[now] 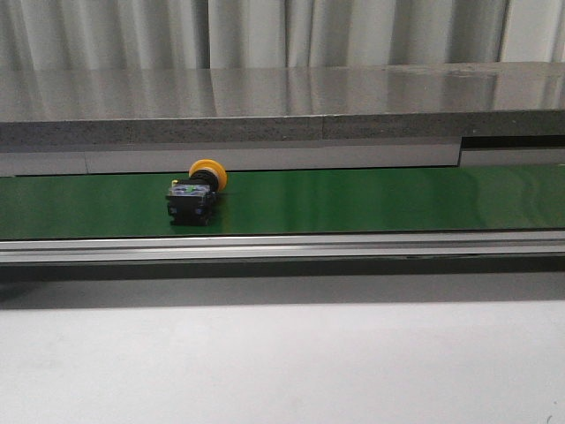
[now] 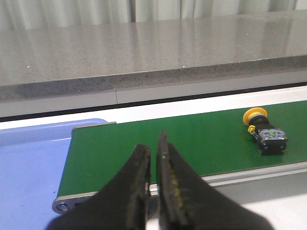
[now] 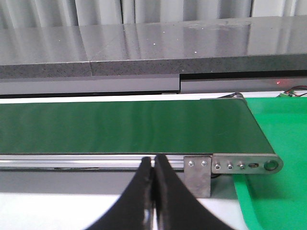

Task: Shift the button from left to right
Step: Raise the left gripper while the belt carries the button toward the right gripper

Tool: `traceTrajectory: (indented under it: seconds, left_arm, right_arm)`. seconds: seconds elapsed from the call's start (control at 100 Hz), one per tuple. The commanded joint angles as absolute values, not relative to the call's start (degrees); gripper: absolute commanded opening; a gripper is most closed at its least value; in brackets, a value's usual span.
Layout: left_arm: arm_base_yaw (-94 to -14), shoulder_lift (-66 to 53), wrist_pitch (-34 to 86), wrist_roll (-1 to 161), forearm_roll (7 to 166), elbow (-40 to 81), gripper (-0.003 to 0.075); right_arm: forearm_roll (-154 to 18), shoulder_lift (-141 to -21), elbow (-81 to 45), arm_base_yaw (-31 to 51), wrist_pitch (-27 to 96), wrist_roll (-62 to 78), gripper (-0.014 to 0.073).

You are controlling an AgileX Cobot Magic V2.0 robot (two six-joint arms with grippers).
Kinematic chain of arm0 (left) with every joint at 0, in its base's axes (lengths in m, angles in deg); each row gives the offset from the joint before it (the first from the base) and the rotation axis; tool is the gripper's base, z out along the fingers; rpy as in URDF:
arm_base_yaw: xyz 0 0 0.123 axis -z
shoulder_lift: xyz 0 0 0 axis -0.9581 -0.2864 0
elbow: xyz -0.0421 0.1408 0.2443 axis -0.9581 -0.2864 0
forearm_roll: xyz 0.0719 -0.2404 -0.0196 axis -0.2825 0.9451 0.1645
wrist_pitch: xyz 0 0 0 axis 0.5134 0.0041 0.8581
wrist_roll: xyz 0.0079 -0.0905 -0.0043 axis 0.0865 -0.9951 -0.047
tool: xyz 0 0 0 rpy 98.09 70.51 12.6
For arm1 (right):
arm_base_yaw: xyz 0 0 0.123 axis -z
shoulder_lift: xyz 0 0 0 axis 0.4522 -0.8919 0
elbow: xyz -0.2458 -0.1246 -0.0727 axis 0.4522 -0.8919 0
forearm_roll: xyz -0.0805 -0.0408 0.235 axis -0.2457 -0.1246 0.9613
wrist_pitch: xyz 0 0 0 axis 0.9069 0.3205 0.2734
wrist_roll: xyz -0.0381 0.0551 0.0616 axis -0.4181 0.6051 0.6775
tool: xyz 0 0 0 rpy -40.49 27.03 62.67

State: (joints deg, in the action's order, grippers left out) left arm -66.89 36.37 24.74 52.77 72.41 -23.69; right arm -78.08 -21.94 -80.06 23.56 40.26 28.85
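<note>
Here the left hand point(image 2: 153, 158) hangs low before the near rail of the green conveyor belt point(image 2: 192, 139), its two dark fingers point(image 2: 139, 177) drawn nearly together with only a thin slit between them, holding nothing. A blue surface point(image 2: 29, 163) lies beyond the belt's end on that side. The button point(image 1: 196, 190) lies tipped over on the left part of the belt, yellow cap toward the grey ledge point(image 1: 282, 106) behind, black body toward the near rail, well apart from both hands. At the right end of the belt, the right hand point(image 3: 154, 167) is closed and empty, beside a green tray point(image 3: 278, 139). The grey desk point(image 1: 282, 362) fills the foreground.
</note>
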Motion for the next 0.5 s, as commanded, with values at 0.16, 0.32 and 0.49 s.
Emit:
traceTrajectory:
  seconds: [0.16, 0.32, 0.49]
  left_arm:
    - [-66.5, 35.6, 19.9, 52.9, 73.1, -22.1, -0.0020]
    - [-66.5, 35.6, 19.9, 52.9, 73.1, -22.1, -0.0020]
    - [-66.5, 35.6, 19.9, 52.9, 73.1, -22.1, -0.0020]
  right_arm:
    - [-78.6, -20.9, -79.2, 23.5, 46.9, 28.8, -0.0068]
    - [-78.6, -20.9, -78.7, 23.5, 49.5, 28.8, -0.0068]
    - [-78.6, -22.6, -73.9, 23.5, 45.2, 28.8, -0.0068]
